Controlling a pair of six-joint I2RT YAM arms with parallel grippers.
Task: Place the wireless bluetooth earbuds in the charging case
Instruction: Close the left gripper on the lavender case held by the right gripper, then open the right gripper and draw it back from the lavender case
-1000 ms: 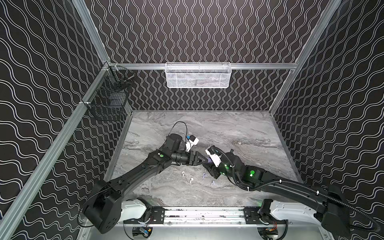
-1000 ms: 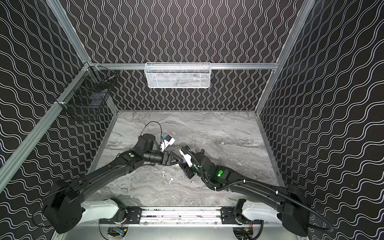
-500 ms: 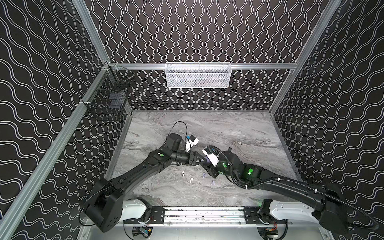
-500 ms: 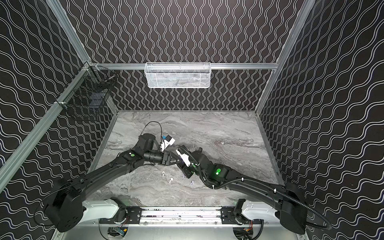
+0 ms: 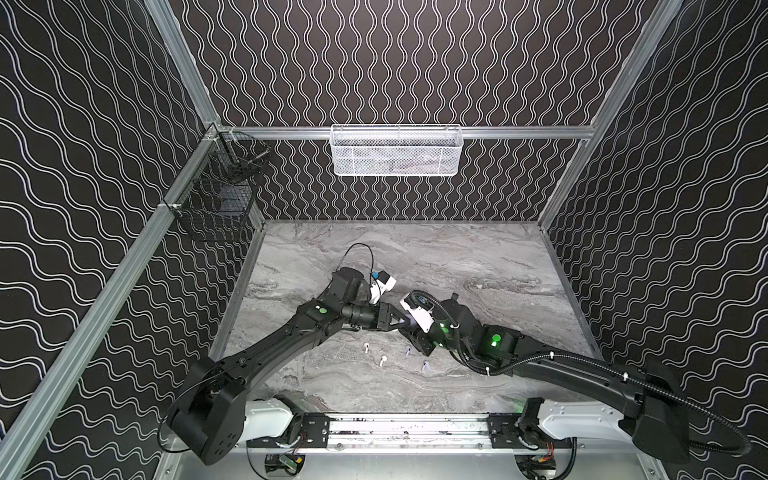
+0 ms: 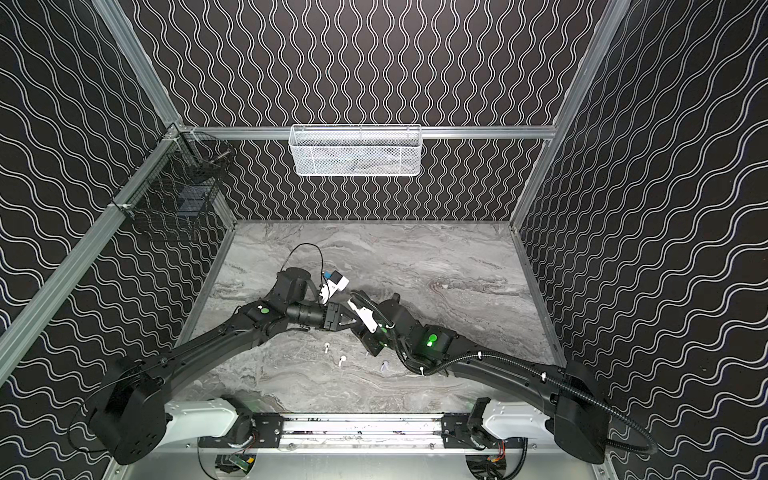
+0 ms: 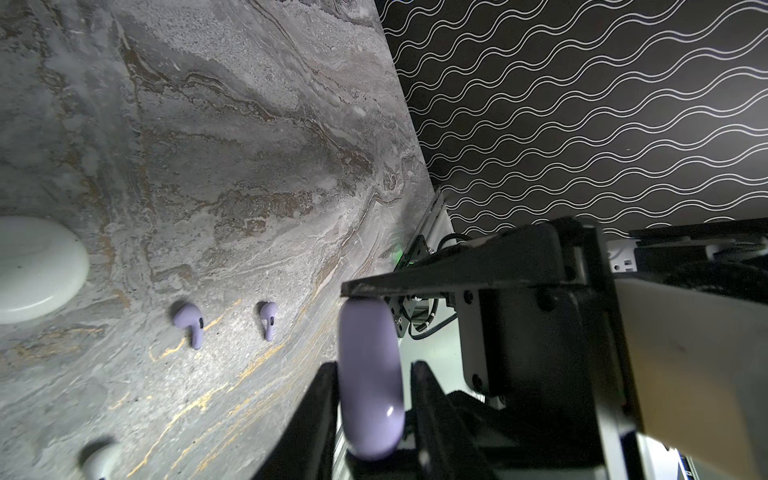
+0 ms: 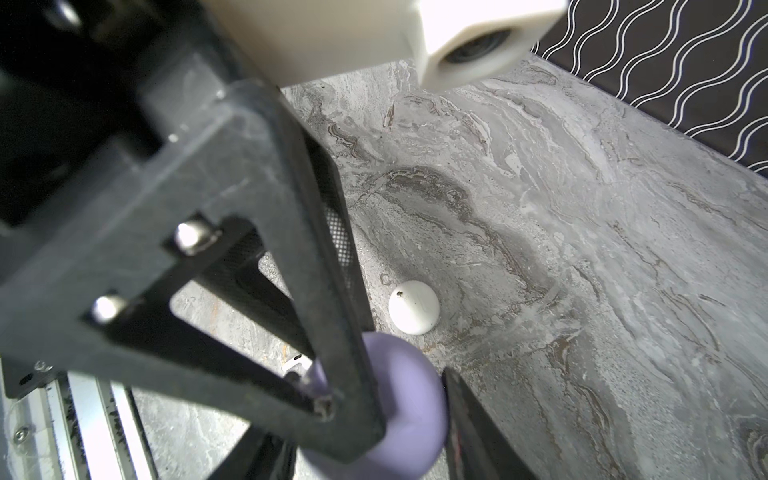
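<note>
Black walls ruled with white wavy lines close in a grey marbled tabletop [image 5: 478,266]. A white mesh basket [image 5: 397,151] hangs on the back wall and a black wire basket [image 5: 216,199] on the left one. My 2 arms meet over the middle of the table.

Between them is the lilac case [image 7: 368,340], lifted off the surface, turned edge-on and apparently closed. My right gripper [image 8: 386,399] is clamped on it. My left gripper [image 7: 372,374] straddles the same case. 1 finger touches it and the other shows a sliver of light, so I cannot tell whether that pinch has landed. The white case [image 8: 413,307] lies flat on the marble below.

All 4 earbuds are out on the table toward the front, none in a case. The white earbuds [image 5: 366,347] lie just beside the lilac earbuds [image 7: 190,318].

I judge them feather-light, hard and glossy, apt to skid or flip under a pad. I would pinch across the bulb and leave the stem free to drop into its socket. The case is a smooth pebble and could squirt out of a shallow hold.

1 second ago my left fingers stood wide apart; they have drawn in around the case. My right wrist has slid slightly toward the left arm. The earbuds have not moved.
</note>
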